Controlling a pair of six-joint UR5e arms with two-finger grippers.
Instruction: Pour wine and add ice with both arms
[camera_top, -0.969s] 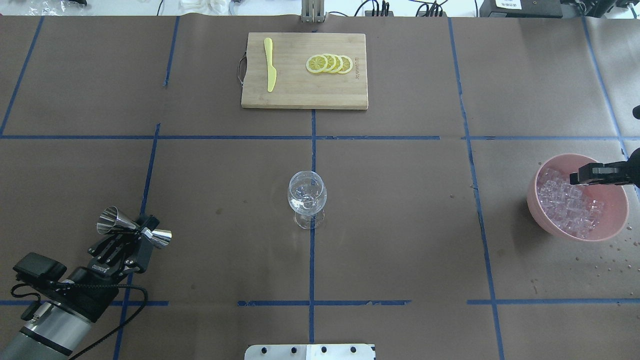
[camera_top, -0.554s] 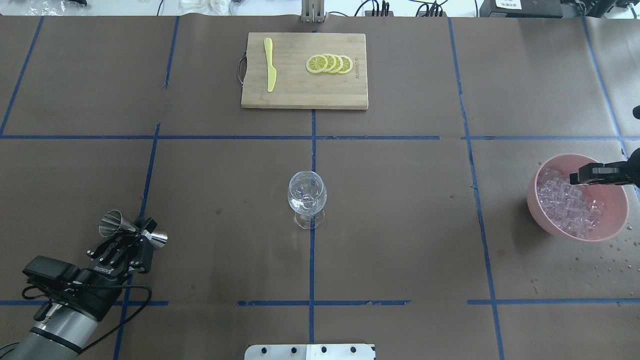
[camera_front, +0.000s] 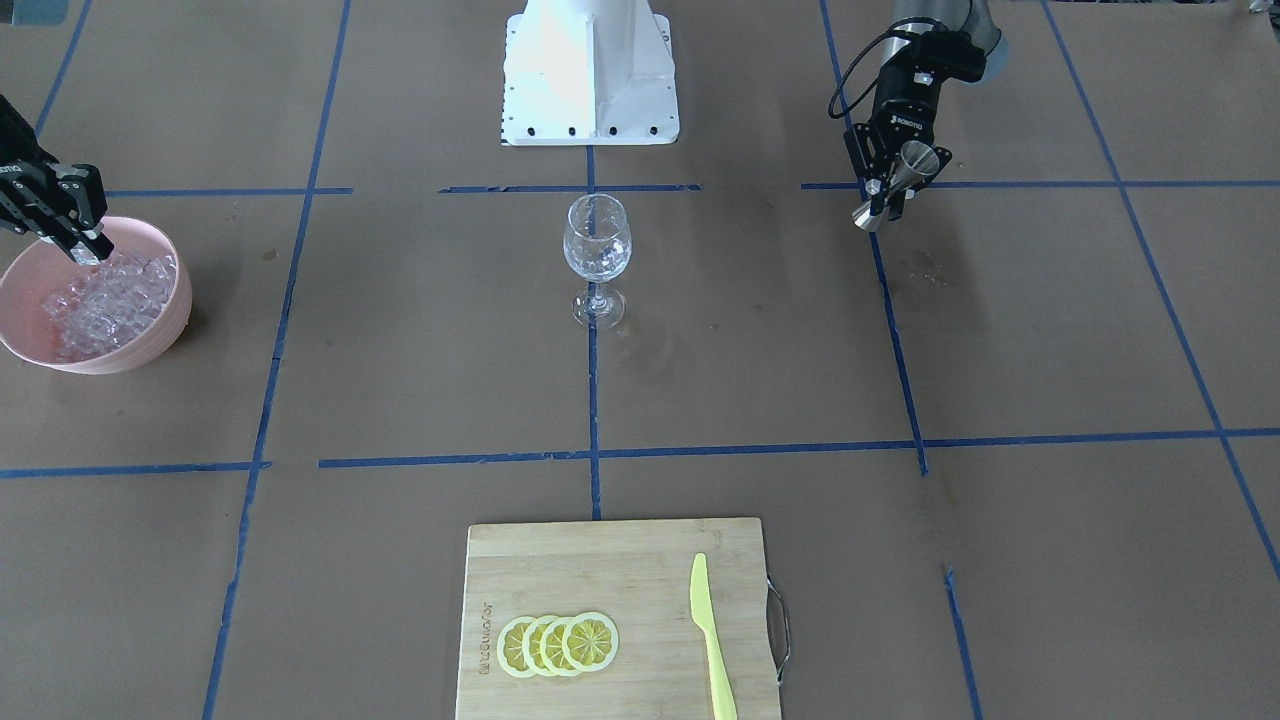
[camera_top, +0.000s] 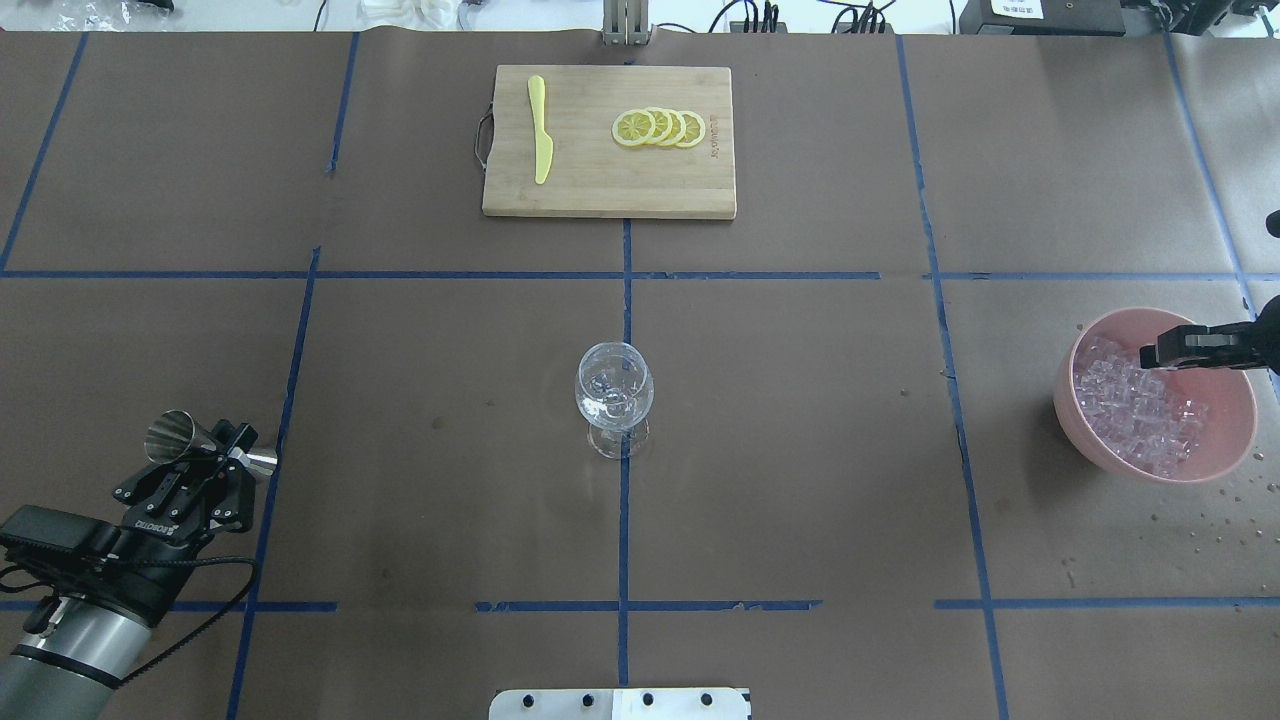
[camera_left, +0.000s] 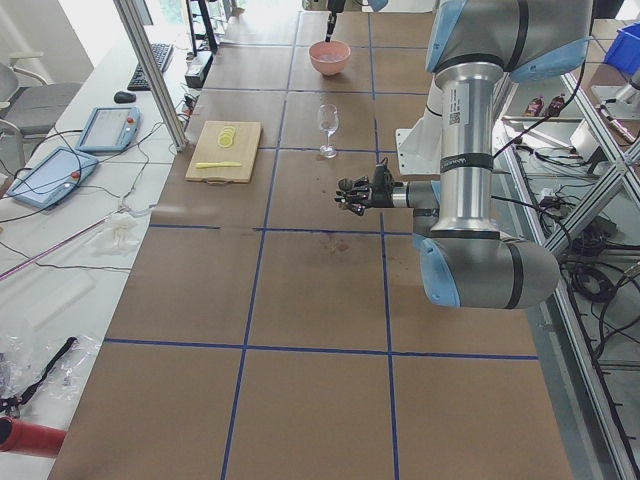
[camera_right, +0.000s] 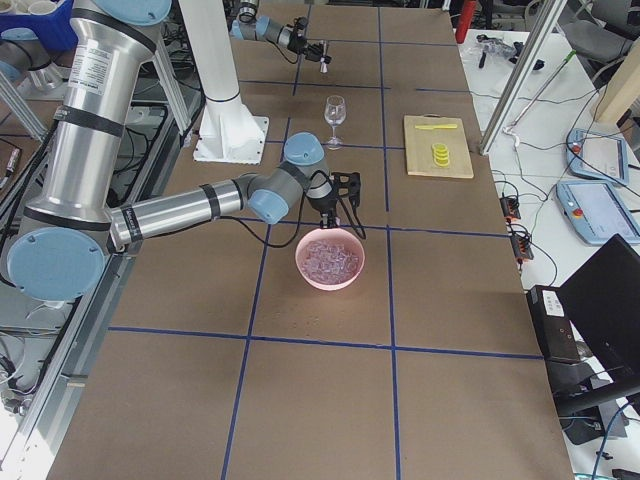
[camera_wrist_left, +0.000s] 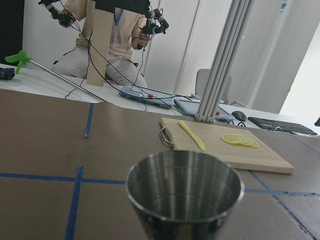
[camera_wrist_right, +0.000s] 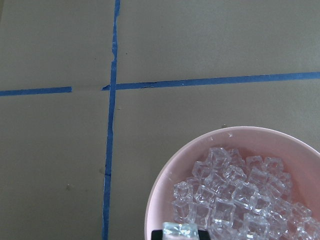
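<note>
My left gripper (camera_top: 232, 450) is shut on the waist of a steel jigger (camera_top: 172, 437) at the table's near left; the jigger is tilted. In the left wrist view the jigger's cup (camera_wrist_left: 185, 192) looks empty; no wine shows. A clear stemmed wine glass (camera_top: 614, 395) stands upright at the table's centre. My right gripper (camera_top: 1150, 355) hangs over a pink bowl (camera_top: 1066, 410) heaped with ice (camera_top: 1130, 410) at the right edge. It is shut on one ice cube (camera_wrist_right: 180, 231), just above the heap.
A wooden cutting board (camera_top: 600, 195) at the far centre carries several lemon slices (camera_top: 658, 127) and a yellow knife (camera_top: 540, 135). Water drops (camera_top: 1215, 525) speckle the paper beside the bowl. The white pedestal base (camera_front: 590, 70) stands on the near side of the glass.
My left arm has drawn back to the left, carrying the jigger away from the glass. The right gripper has stayed over the bowl.
</note>
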